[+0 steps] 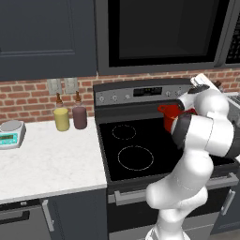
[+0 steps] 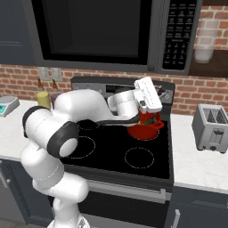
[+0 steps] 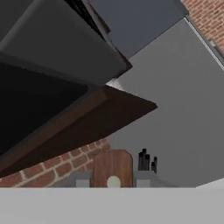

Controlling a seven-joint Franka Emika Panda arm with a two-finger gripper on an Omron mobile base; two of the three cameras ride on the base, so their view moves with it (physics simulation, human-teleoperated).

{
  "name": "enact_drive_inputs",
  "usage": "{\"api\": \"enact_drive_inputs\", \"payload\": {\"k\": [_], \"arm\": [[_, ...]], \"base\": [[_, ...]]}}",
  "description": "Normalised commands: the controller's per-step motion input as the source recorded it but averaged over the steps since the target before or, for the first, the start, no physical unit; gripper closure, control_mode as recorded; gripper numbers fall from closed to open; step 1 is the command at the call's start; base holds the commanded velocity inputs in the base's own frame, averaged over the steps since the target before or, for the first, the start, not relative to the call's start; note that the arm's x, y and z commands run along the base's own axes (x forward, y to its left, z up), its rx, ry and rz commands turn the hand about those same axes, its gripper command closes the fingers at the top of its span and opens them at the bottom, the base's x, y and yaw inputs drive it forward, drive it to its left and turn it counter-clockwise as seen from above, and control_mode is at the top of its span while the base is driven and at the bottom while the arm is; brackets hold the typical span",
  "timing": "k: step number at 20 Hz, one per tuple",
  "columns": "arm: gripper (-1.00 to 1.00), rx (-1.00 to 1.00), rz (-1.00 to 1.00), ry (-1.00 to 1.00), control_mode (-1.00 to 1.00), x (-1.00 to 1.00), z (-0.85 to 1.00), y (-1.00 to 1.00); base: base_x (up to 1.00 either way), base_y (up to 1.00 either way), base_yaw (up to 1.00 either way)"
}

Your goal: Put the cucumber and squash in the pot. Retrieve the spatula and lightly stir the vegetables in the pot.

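Note:
The red pot (image 1: pixel 168 114) (image 2: pixel 143 131) stands on the stove's back right burner, partly behind my arm. A bit of dark green, the cucumber (image 2: pixel 150 119), shows inside its rim. The squash is hidden. My gripper (image 2: pixel 162 94) (image 1: pixel 213 85) hangs just above the pot's far right rim, tilted up and away. In the hand view it (image 3: pixel 113 180) is shut on a reddish-brown handle with a pale hole, the spatula (image 3: pixel 113 166). The spatula's blade is hidden.
A microwave hangs low over the stove (image 1: pixel 136 157). A toaster (image 2: pixel 211 127) stands on the right counter. A yellow bottle (image 1: pixel 61 118), a maroon bottle (image 1: pixel 79 116) and a scale (image 1: pixel 11 133) are on the left counter. A knife block (image 3: pixel 147 161) stands far off by the brick wall.

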Motion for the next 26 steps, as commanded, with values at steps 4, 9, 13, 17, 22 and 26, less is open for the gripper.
{"api": "enact_drive_inputs", "payload": {"k": [4, 9, 13, 17, 22, 26], "arm": [[1.00, -0.14, 0.00, 0.00, -1.00, 0.39, -0.34, 0.02], [1.00, -0.10, 0.00, 0.00, -1.00, 0.35, -0.37, 0.10], [1.00, -0.03, 0.00, 0.00, -1.00, 0.24, -0.21, 0.11], [1.00, 0.00, 0.00, 0.00, -1.00, 0.03, -0.08, 0.13], [1.00, 0.00, 0.00, 0.00, -1.00, -0.05, -0.02, 0.19], [1.00, 0.00, 0.00, 0.00, -1.00, -0.13, 0.00, 0.26]], "base": [[0.00, 0.00, 0.00], [0.00, 0.00, 0.00], [0.00, 0.00, 0.00], [0.00, 0.00, 0.00], [0.00, 0.00, 0.00], [0.00, 0.00, 0.00]]}}
